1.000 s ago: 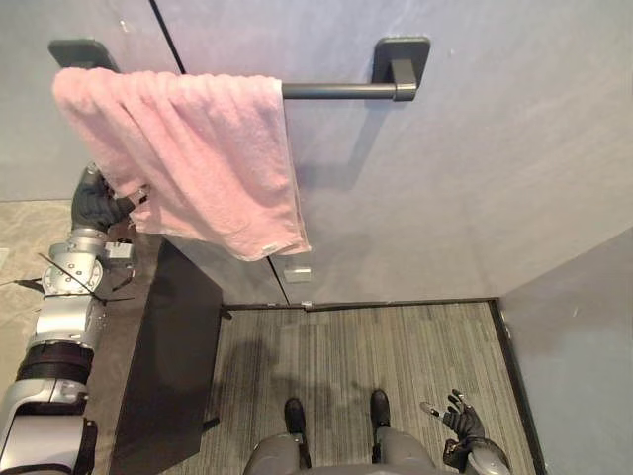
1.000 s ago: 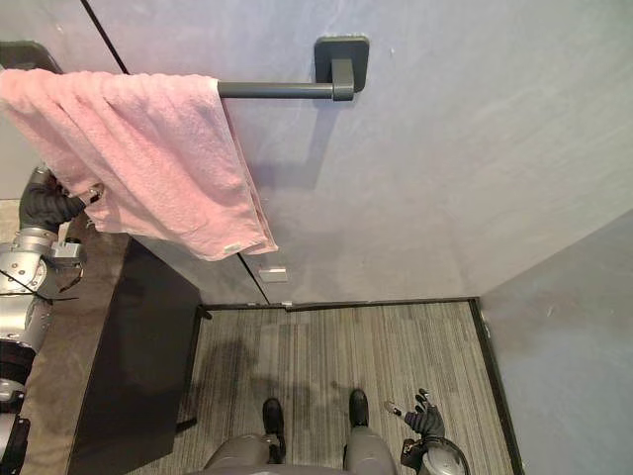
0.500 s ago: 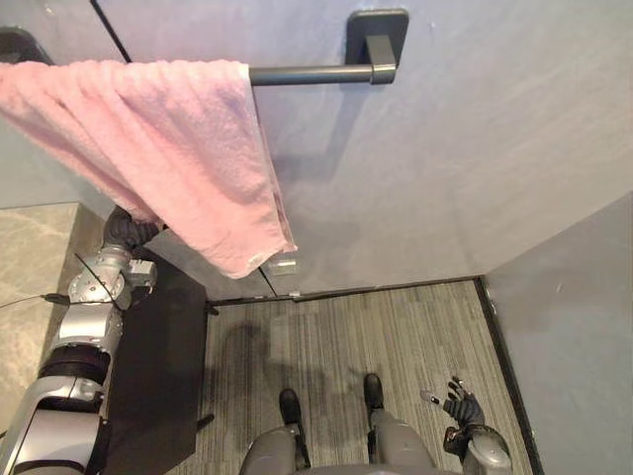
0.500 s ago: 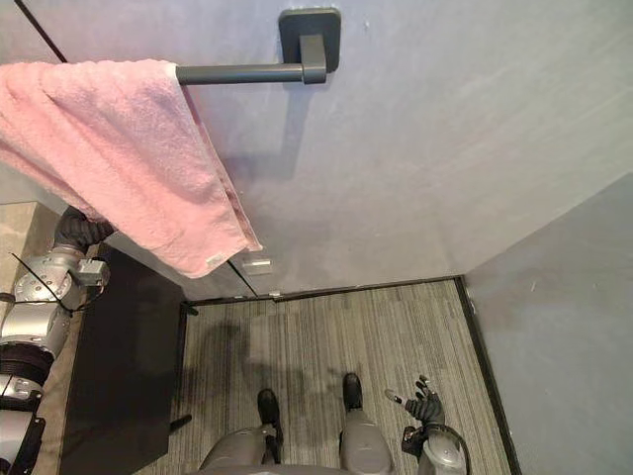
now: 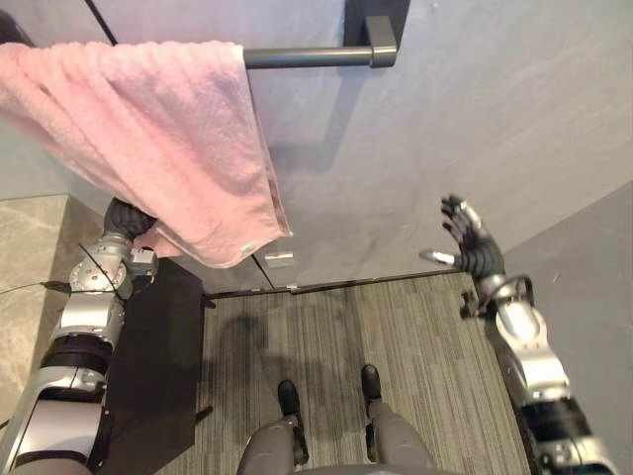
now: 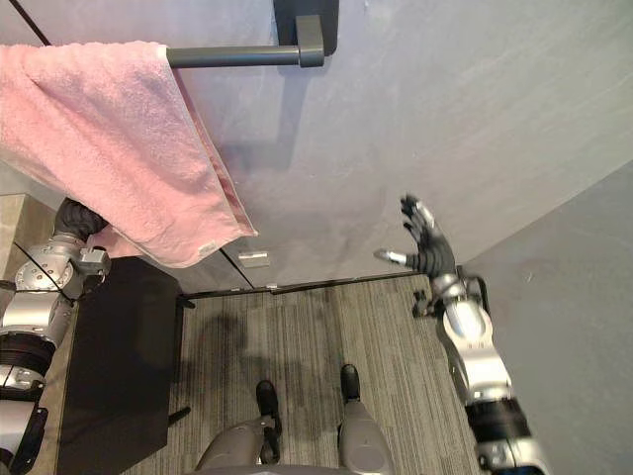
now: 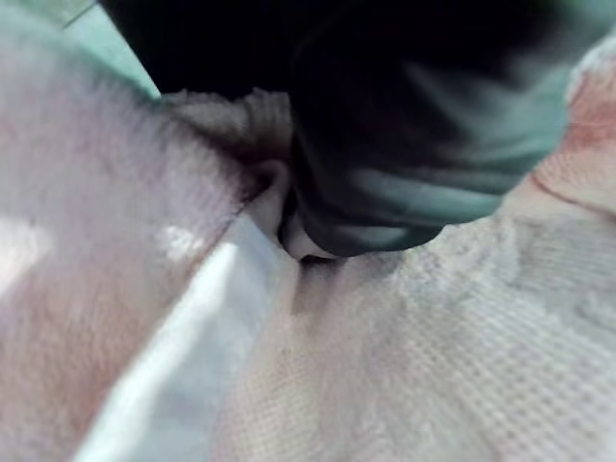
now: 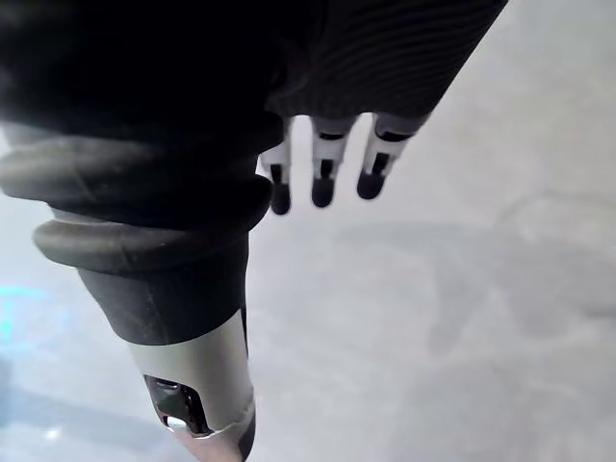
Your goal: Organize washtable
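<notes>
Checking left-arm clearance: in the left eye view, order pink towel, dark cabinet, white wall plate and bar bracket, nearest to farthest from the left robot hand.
1. pink towel, hanging over the left robot hand.
2. dark cabinet, just below it.
3. white wall plate, low to its right.
4. bar bracket, far upper right.

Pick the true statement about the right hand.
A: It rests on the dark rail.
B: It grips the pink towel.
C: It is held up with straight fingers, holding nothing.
C: the right hand is up in front of the grey wall with straight fingers, apart from both the pink towel and the rail.
</notes>
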Controlling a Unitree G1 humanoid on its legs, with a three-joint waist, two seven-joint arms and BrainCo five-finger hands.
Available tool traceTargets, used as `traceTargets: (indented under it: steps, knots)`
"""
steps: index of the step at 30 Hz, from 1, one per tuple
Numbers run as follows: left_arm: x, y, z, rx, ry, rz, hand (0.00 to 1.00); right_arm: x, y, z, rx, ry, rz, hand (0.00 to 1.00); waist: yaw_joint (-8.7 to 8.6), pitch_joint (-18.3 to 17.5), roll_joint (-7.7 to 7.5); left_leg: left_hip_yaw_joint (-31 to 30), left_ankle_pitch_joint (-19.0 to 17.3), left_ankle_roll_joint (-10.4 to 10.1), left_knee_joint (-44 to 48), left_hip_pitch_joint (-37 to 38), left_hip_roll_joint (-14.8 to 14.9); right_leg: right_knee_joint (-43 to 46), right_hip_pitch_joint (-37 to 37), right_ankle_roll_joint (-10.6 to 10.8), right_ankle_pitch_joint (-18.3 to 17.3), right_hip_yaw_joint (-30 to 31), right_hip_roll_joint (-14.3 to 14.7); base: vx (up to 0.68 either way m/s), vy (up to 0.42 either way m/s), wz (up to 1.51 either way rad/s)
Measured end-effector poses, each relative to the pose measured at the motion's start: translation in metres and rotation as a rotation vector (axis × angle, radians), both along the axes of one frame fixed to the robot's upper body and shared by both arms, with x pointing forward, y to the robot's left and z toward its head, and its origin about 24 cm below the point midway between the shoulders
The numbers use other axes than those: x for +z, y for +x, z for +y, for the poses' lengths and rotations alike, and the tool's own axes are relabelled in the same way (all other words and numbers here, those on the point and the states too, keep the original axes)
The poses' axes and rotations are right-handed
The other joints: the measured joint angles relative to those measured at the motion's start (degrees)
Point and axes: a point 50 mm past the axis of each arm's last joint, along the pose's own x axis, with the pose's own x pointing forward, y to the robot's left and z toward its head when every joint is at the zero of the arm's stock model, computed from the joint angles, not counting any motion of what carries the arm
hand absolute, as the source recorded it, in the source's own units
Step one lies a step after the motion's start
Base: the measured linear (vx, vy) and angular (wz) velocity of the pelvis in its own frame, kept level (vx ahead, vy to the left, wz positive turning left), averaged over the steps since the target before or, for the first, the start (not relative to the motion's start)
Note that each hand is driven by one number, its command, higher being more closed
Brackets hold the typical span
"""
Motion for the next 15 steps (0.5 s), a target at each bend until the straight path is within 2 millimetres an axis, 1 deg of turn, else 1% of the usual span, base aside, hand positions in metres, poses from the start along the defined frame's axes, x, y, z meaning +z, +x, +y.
traceTargets:
  steps: [2,3,5,6,8,10,12,13,15]
  knots:
    - [0.005,0.004,-0.006,-0.026,-0.002,-0.016,1.00,0.023,0.011,0.014,0.085,0.013,-0.055,0.00,0.45,0.0,0.02,-0.4,0.0,0.0,0.2,0.0,0.0,0.0,0.3,0.0,0.0,-0.3,0.0,-0.02,0.001,0.07]
    - [0.007,0.005,-0.009,-0.039,-0.006,-0.024,1.00,0.029,0.014,0.019,0.110,0.014,-0.067,0.00,0.67,0.0,0.02,-0.6,0.0,0.0,0.2,0.0,0.0,0.0,0.4,0.0,0.0,-0.4,0.0,-0.01,0.000,0.10]
    - [0.015,0.008,-0.019,-0.083,-0.013,-0.058,1.00,0.047,0.026,0.038,0.195,0.010,-0.090,0.00,1.24,0.0,0.04,-1.1,0.1,0.1,0.4,0.0,0.0,0.0,0.7,0.0,0.0,-0.9,0.0,-0.01,0.002,0.10]
    - [0.018,0.009,-0.021,-0.091,-0.016,-0.067,1.00,0.050,0.030,0.041,0.206,0.007,-0.092,0.00,1.29,0.0,0.05,-1.2,0.1,0.1,0.4,0.0,0.0,0.0,0.8,0.0,0.0,-1.0,0.0,-0.01,0.004,0.09]
    - [0.026,0.013,-0.027,-0.115,-0.022,-0.093,1.00,0.061,0.045,0.048,0.214,-0.005,-0.086,0.00,1.67,0.2,0.38,-2.2,0.4,0.6,0.4,-0.3,-0.1,0.0,0.9,-0.3,0.2,-1.7,0.0,-0.02,0.006,0.18]
    - [0.029,0.016,-0.032,-0.129,-0.041,-0.106,1.00,0.066,0.056,0.052,0.204,-0.024,-0.071,0.00,1.94,0.4,0.68,-2.6,0.7,0.7,0.4,-0.6,-0.1,0.0,0.9,-0.4,0.3,-1.8,0.0,-0.02,0.009,0.14]
    - [0.031,0.022,-0.043,-0.153,-0.066,-0.126,1.00,0.073,0.071,0.059,0.200,-0.059,-0.041,0.00,2.60,0.8,1.31,-3.0,1.0,0.8,0.1,-0.6,-0.2,0.0,0.9,-0.6,0.5,-1.9,0.0,-0.03,0.009,0.08]
    - [0.033,0.024,-0.047,-0.161,-0.077,-0.135,1.00,0.076,0.074,0.062,0.202,-0.069,-0.036,0.00,2.74,0.9,1.51,-3.2,1.3,0.8,-0.2,-0.7,-0.2,0.0,0.9,-0.6,0.5,-2.1,0.0,-0.03,0.003,0.13]
    - [0.035,0.027,-0.054,-0.179,-0.091,-0.144,1.00,0.076,0.077,0.076,0.240,-0.075,-0.017,0.00,2.55,1.0,1.73,-4.0,2.0,0.7,-0.7,-0.8,-0.1,0.0,0.8,-0.7,0.6,-2.8,0.2,-0.03,-0.008,0.13]
